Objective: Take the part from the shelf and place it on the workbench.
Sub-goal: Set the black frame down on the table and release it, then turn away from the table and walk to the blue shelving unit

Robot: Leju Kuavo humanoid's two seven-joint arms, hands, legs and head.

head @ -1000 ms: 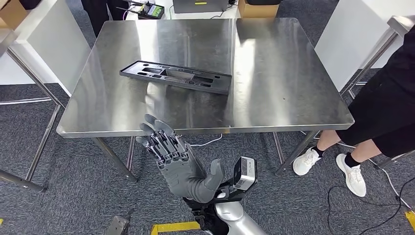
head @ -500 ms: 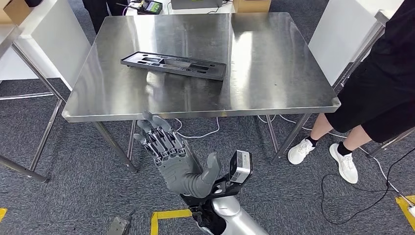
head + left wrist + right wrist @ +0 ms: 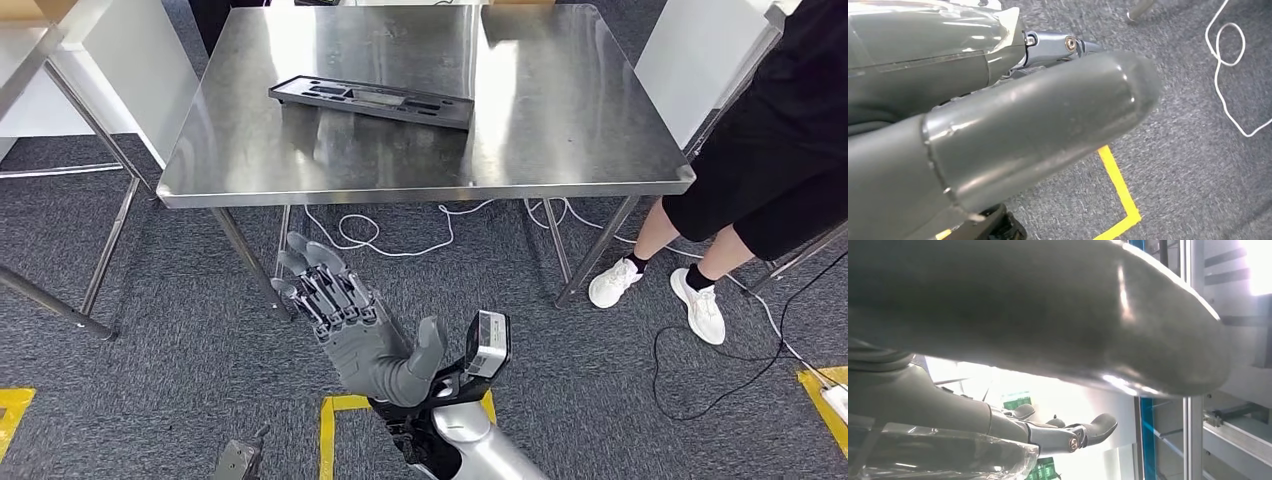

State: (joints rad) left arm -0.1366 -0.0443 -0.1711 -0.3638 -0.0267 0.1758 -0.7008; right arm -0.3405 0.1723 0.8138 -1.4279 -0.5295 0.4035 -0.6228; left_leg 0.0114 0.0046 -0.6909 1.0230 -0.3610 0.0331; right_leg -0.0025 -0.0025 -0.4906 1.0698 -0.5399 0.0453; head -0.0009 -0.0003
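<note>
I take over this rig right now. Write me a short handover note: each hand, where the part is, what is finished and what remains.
Left hand: holds nothing, fingers spread, raised over the carpet in front of the workbench.
Right hand: thumb and fingers apart in the right wrist view, nothing seen in it.
Part: the long black part lies flat on the steel workbench top, slightly left of its middle, with no hand touching it.
Done: the part is on the workbench, so the placing looks complete.
Left: probably nothing for this part. Note that a person stands close to the right side of the workbench.
</note>
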